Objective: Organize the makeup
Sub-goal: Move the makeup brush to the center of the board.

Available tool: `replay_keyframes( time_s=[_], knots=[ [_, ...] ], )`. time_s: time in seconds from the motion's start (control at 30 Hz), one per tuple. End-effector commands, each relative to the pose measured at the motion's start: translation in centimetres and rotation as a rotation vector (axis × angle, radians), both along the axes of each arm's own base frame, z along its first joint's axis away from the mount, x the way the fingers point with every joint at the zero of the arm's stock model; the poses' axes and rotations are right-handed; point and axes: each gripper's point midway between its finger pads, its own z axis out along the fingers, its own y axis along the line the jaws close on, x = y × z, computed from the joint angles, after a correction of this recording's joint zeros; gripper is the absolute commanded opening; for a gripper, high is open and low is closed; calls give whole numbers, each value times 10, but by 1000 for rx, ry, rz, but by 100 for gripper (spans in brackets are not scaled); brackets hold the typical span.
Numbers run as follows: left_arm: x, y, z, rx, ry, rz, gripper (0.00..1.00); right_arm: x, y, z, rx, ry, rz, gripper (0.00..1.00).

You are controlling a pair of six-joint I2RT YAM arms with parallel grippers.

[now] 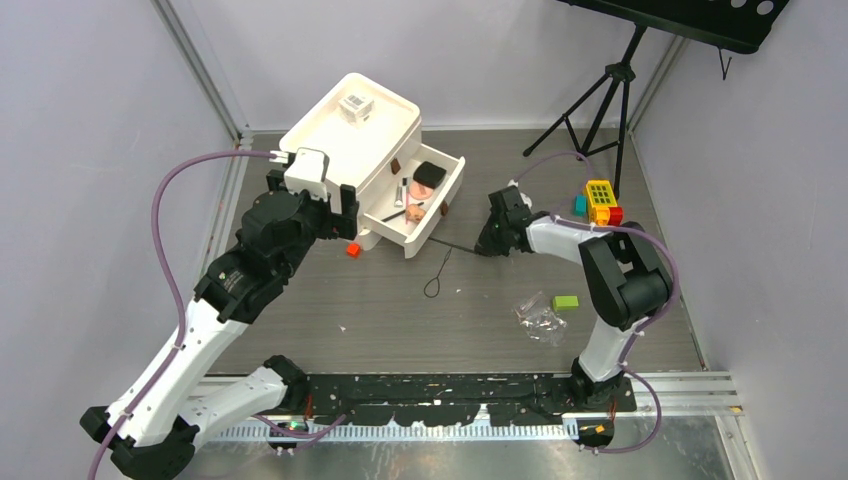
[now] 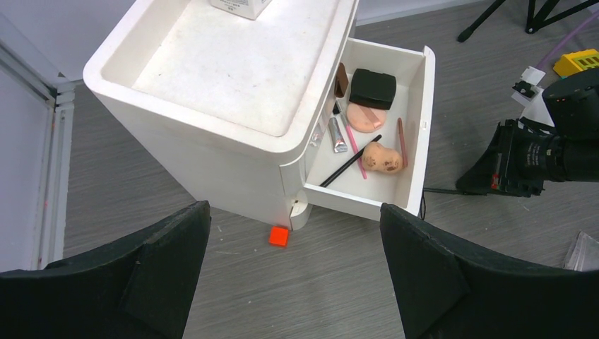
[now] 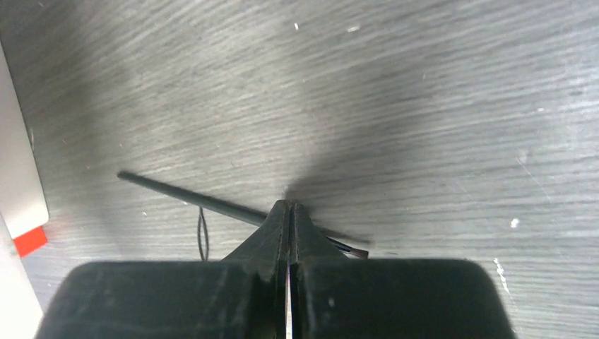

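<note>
A white organizer (image 1: 330, 130) stands at the back with its drawer (image 2: 367, 203) pulled open. In the drawer lie a black compact (image 2: 373, 88), a pink puff (image 2: 366, 117), a peach sponge (image 2: 382, 157), a small tube (image 2: 337, 134), a black pencil (image 2: 351, 161) and a red pencil (image 2: 401, 141). A clear barcoded box (image 1: 356, 105) sits on the organizer's top. My left gripper (image 2: 295, 275) hangs open over the floor in front of the organizer, holding nothing. My right gripper (image 3: 289, 206) is shut, tips down over a thin black pencil (image 3: 191, 196) that lies flat on the table.
A small red cube (image 2: 279, 236) lies by the organizer's front corner. A black loop (image 1: 435, 280) lies near the thin pencil. Toy blocks (image 1: 600, 200), a green block (image 1: 566, 301) and a clear wrapper (image 1: 540, 318) sit to the right. A tripod (image 1: 600, 100) stands at the back right.
</note>
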Motion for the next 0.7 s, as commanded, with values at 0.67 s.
replay_keyframes(
  time_s=[0.67],
  knots=[
    [-1, 4, 7, 0, -25, 5, 92, -33, 8, -5, 8, -73, 178, 28]
  ],
)
